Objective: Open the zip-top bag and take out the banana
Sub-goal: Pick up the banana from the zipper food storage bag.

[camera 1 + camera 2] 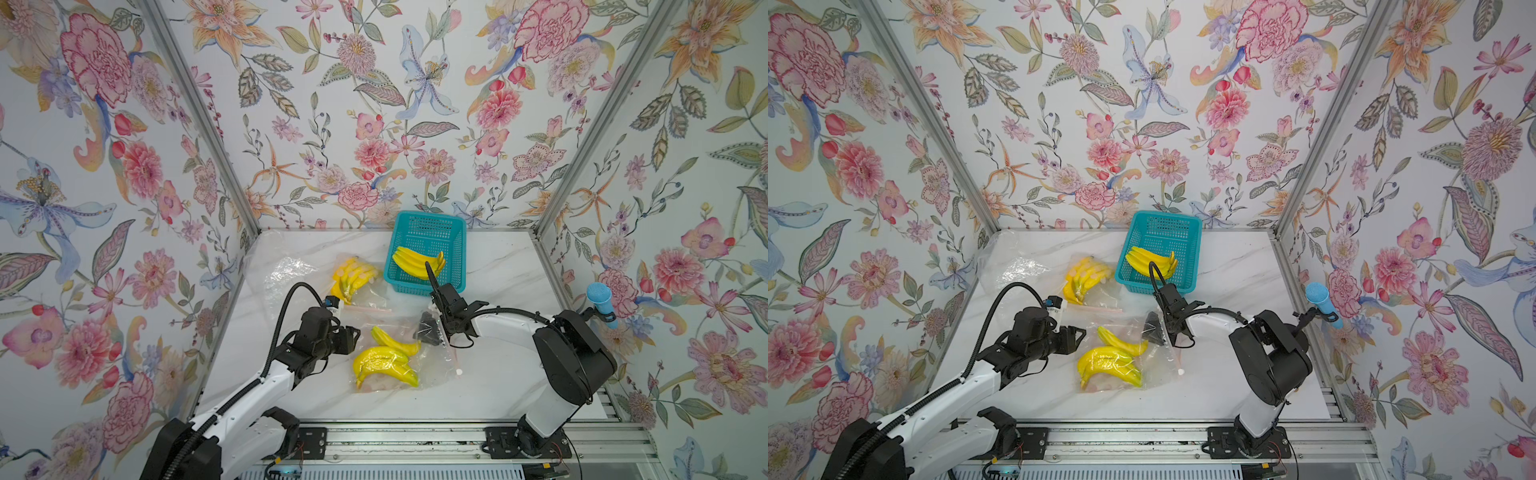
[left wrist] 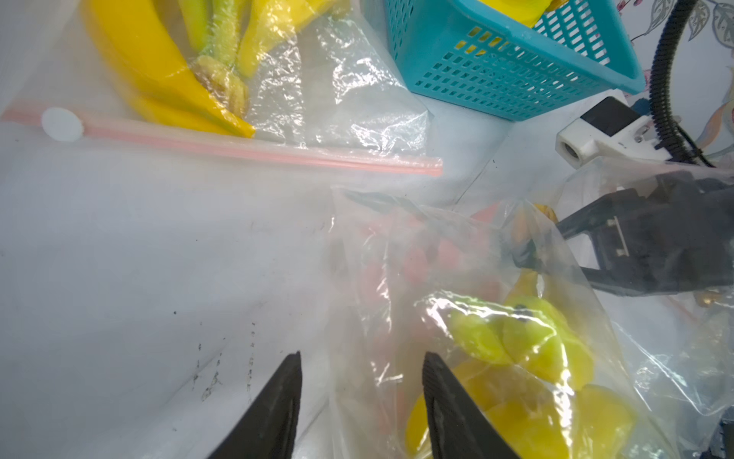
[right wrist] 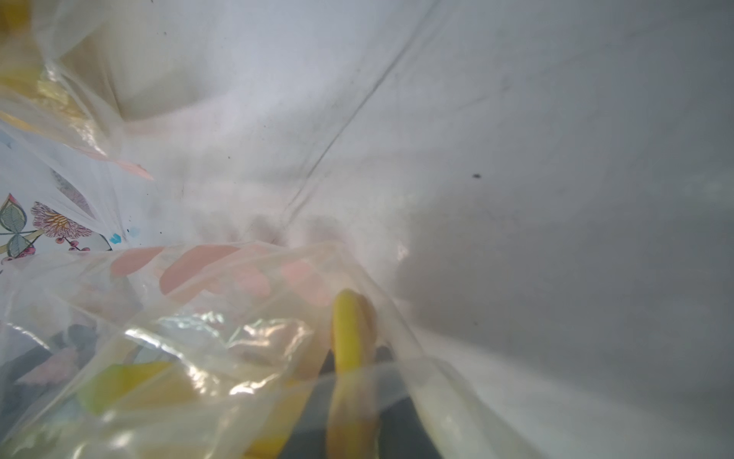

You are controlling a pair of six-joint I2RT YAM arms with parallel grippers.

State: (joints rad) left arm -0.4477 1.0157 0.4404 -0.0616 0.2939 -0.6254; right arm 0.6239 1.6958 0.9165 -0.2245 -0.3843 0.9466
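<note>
The zip-top bag (image 1: 436, 368) is seen low at centre frame, the banana (image 1: 395, 341) inside it. The banana's tip is pinched by the right gripper (image 1: 429, 334) (blurred behind plastic). The left gripper (image 2: 362, 357) is held spread, just beside the bag.

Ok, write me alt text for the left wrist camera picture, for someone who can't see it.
The left hand, fingers apart, sits at the edge of a clear zip-top bag of yellow bananas, with the right hand behind its plastic. Beyond lie a second bagged bunch and a teal basket.
</note>
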